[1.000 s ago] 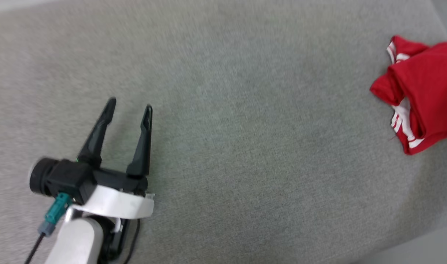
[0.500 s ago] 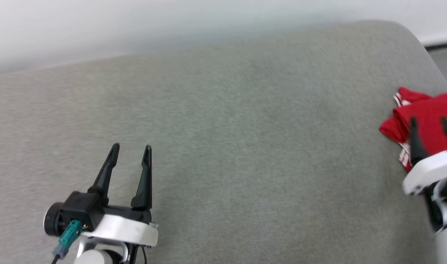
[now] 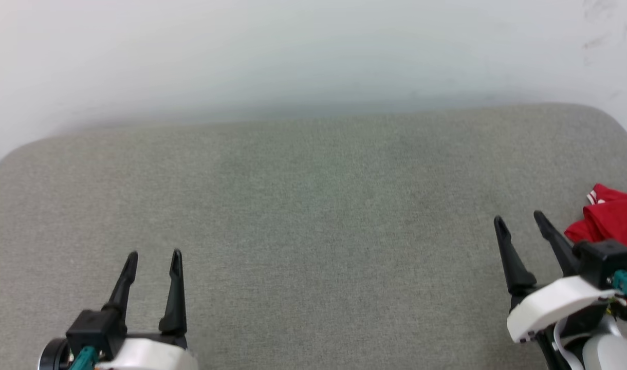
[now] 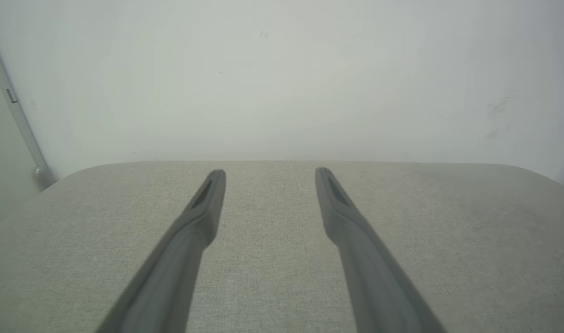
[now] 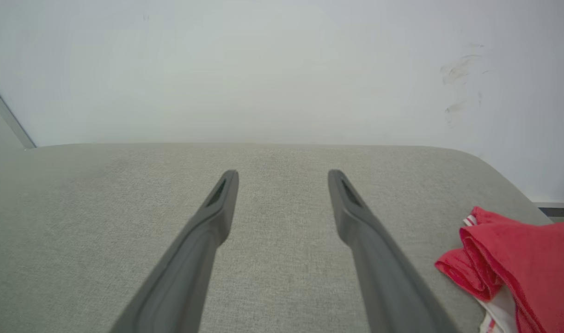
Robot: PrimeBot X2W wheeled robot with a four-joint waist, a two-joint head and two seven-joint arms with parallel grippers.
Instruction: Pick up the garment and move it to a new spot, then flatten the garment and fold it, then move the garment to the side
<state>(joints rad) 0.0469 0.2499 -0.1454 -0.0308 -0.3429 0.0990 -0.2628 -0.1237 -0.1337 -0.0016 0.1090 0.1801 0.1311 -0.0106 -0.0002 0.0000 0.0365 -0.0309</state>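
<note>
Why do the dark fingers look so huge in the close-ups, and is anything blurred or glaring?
Head view: soft even light, no glare; left gripper and right gripper crisp. Left wrist view: fingers widen toward the bottom edge, close to the wide-angle lens, slightly soft. Right wrist view: same stretching; red shirt fairly sharp.

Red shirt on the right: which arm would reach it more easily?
Probably the right. The right gripper, jaws open, hangs close beside the red shirt bunched at the right end of the grey surface. The left gripper, also open, is far across on the other side.
</note>
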